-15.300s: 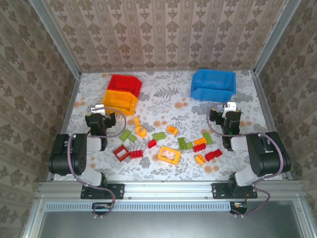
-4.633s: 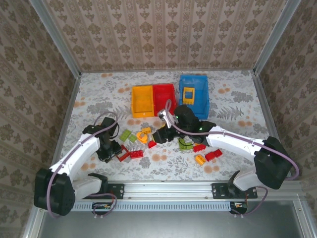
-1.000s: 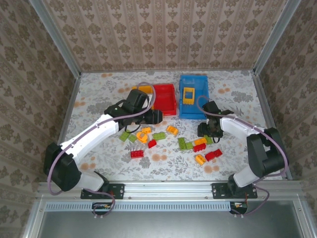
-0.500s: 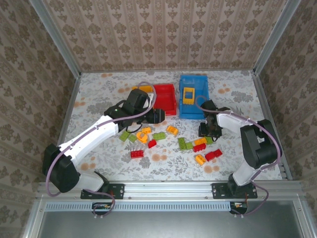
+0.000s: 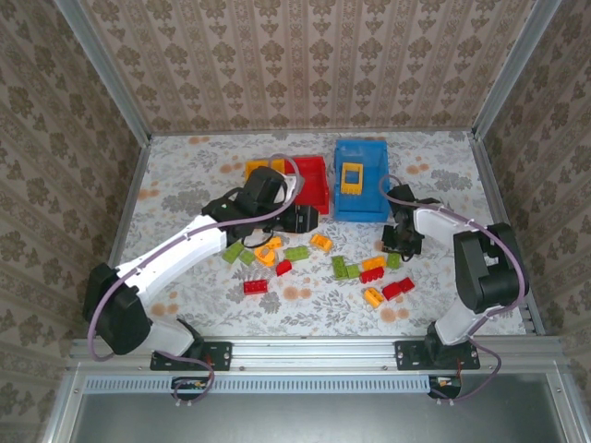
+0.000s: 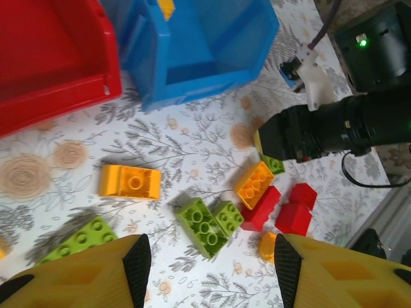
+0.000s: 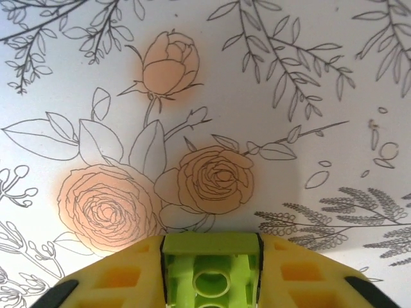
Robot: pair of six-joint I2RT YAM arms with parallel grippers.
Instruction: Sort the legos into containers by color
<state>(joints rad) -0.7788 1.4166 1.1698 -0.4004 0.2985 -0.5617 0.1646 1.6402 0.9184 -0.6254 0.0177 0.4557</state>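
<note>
Change over the last second is mostly on the right side: the right gripper (image 7: 210, 245) has gone from wide apart to closed in on a lime green studded plastic brick (image 7: 210, 276). In the right wrist view that brick fills the gap, with both yellow fingers (image 7: 115, 282) hard against its sides, so I read it as clamped. Can't tell if it's off the flowered table (image 5: 185, 175) yet. The top view puts the grab just in front of the blue open-topped plastic bin (image 5: 362, 205), at the right end of the loose pile.

On the left gripper (image 6: 209, 253) the jaws are apart with nothing between them, same gap as a second ago. The left arm has drifted slightly rightward and hovers over the scattered bricks (image 5: 295, 252) in front of the red plastic bin (image 5: 314, 189). The yellow-orange plastic bin (image 5: 257, 167) sits left of the red one, mostly behind the left arm.

Meaning: the pick on the green one looks done, next is lift and carry. Likely target is the blue bin, since no bin is green. That bin already holds a yellow-orange rectangular frame brick (image 5: 352, 175), which looks mis-sorted. Most bricks are still loose on the table.
</note>
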